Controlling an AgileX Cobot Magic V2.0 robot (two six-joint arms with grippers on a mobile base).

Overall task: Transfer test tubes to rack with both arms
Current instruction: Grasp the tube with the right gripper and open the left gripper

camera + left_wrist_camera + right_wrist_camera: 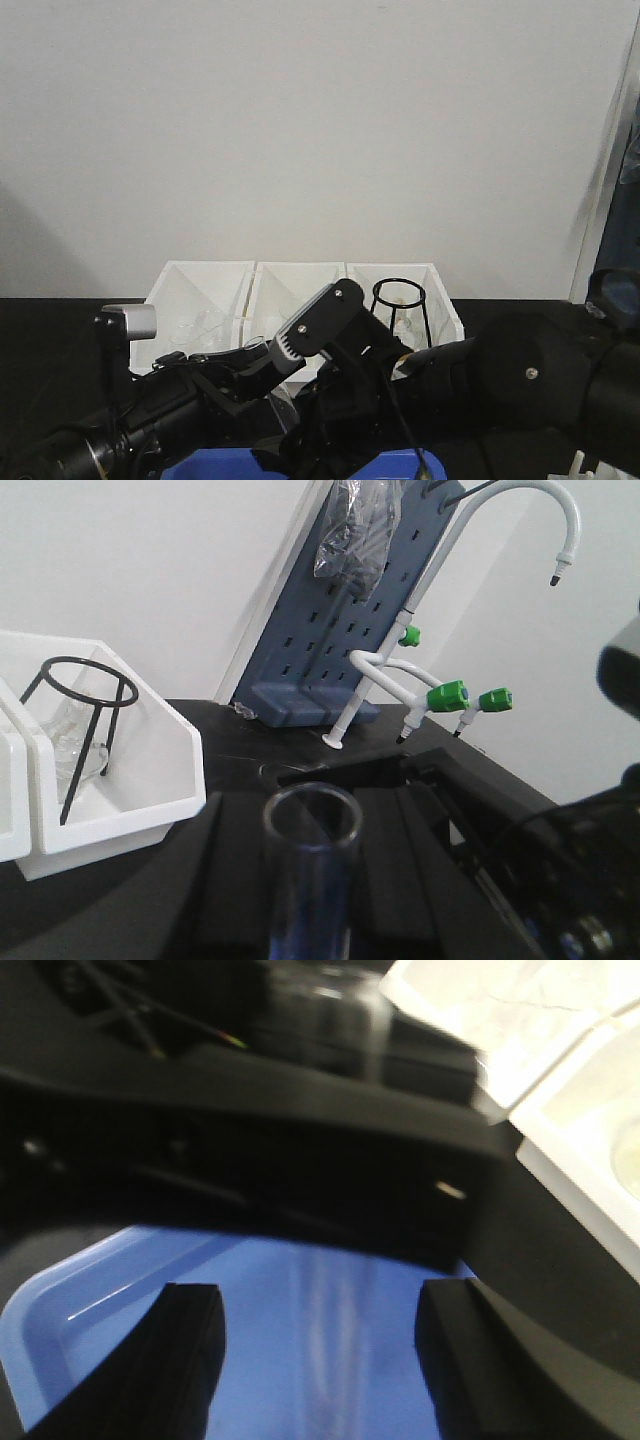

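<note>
Black bench point(50, 330), white bins point(300, 285); left tool point(315, 810) grips test tube point(310, 880), right tool point(320, 1310) spread over tray point(90, 1305).

Clear see-through test tube point(311, 880), empty, upright, open round mouth at the top, rising from the bottom edge of the left wrist view, bluish lower down
</note>
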